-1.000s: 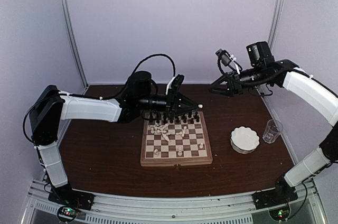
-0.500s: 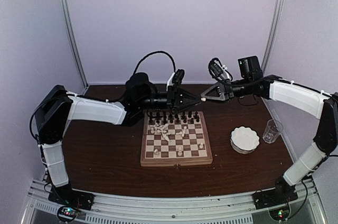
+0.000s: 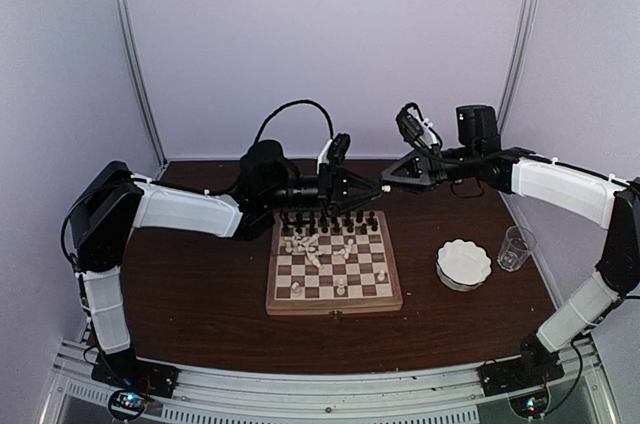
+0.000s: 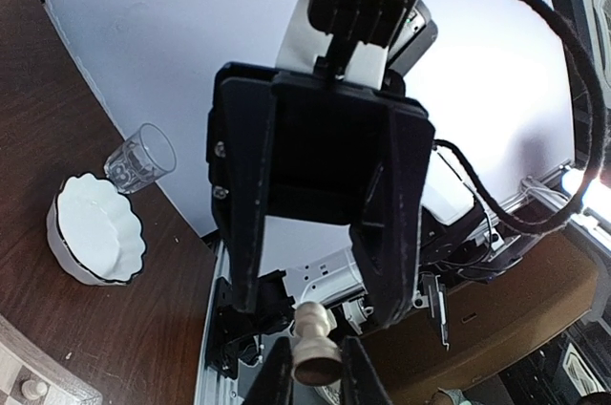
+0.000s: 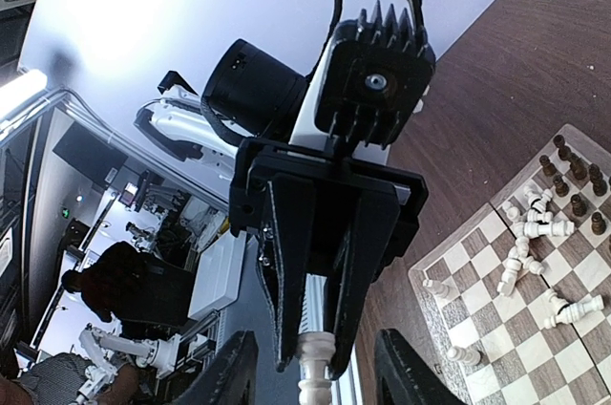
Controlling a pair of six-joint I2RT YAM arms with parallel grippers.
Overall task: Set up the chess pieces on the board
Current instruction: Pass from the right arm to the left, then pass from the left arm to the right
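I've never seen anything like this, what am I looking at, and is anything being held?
Two robot arms are bolted to a table. The wide picture looks down from behind them: left arm on the left, right arm on the right. The other two come from a camera on each wrist, looking along its own jaws. On the table: a chessboard with dark pieces along its far edge and cream pieces, several tumbled, a white bowl and a glass. The left arm's jaws pinch one cream piece; the right arm's jaws stand open, facing it.
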